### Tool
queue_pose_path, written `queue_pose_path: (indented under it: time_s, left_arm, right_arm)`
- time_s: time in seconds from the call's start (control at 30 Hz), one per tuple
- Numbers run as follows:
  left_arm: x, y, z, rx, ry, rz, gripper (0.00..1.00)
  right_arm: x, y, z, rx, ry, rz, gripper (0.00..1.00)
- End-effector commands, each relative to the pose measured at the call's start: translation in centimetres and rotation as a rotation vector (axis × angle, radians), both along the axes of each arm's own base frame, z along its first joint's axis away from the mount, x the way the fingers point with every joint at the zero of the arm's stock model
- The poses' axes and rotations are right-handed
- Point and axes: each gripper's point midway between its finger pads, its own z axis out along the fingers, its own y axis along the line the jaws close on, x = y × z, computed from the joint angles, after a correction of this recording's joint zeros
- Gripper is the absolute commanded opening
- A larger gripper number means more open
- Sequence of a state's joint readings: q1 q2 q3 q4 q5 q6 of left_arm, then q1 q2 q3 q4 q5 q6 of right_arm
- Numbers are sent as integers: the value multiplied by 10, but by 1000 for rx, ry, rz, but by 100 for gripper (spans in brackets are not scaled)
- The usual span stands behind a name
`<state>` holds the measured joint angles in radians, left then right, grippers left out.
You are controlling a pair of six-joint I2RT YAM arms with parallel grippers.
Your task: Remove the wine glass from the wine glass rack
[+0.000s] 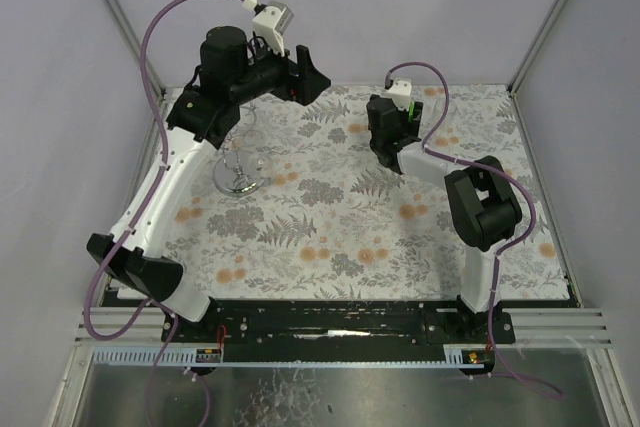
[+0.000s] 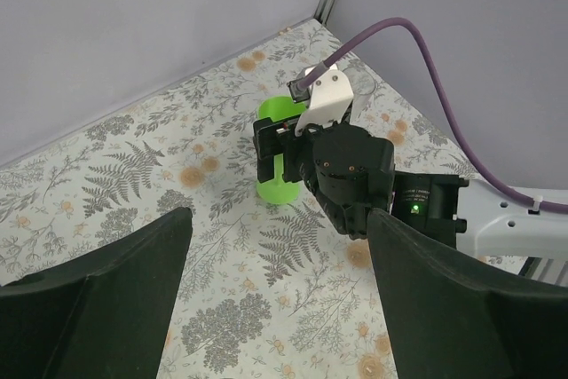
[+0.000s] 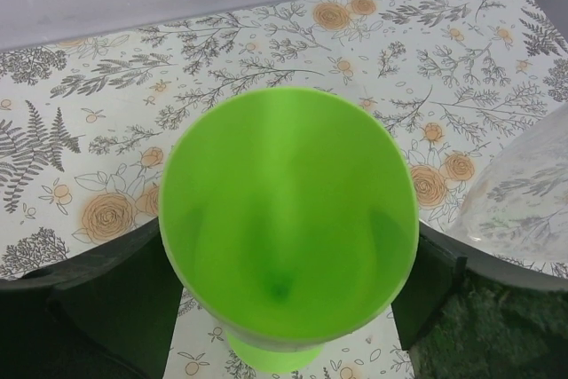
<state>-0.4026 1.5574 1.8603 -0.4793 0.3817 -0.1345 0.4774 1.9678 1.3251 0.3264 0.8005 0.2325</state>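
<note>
Straddling the upright wine glass [image 3: 288, 219] on the table [image 1: 330, 237], well apart from the wine glass rack [image 1: 238, 179], our right gripper [image 3: 275, 299] may grip it; we cannot tell. Our left gripper [image 2: 280, 237] gapes empty.

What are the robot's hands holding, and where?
The left gripper is open and empty. The right gripper straddles the green wine glass at the bowl; whether it grips cannot be told.

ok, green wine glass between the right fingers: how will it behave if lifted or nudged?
The green wine glass looks like translucent plastic: probably light, stiff, not fragile. Bowl sits high over its foot, so it may tip if nudged near the rim. Smooth round wall could slip in the right gripper.
</note>
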Motion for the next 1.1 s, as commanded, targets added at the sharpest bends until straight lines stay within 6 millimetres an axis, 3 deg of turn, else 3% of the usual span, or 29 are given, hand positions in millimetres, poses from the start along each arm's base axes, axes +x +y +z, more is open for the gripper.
queue_pose_path:
  time_s: [0.0, 0.13, 0.37, 0.53, 0.7, 0.93, 1.07]
  left_arm:
    - [-11, 5, 16, -24, -37, -12, 79]
    - [-12, 6, 15, -23, -34, -12, 79]
    - [-14, 5, 13, -24, -30, -18, 79]
    - [-14, 5, 14, -32, -32, -16, 79]
    - [-13, 9, 20, -42, -43, 3, 80]
    - [-6, 16, 25, -65, -49, 37, 80]
    - [0, 24, 30, -89, -52, 66, 80]
  right_arm:
    - [5, 0, 7, 46, -53, -20, 88]
    - [3, 2, 2, 48, -35, -10, 99]
    - [-2, 2, 0, 57, -17, 0, 99]
    - [-8, 6, 15, 79, -31, 34, 99]
    - [-26, 6, 46, 114, -75, 64, 99]
    - [-61, -3, 110, 213, -182, 105, 99]
    - [-71, 8, 146, 254, -218, 205, 99]
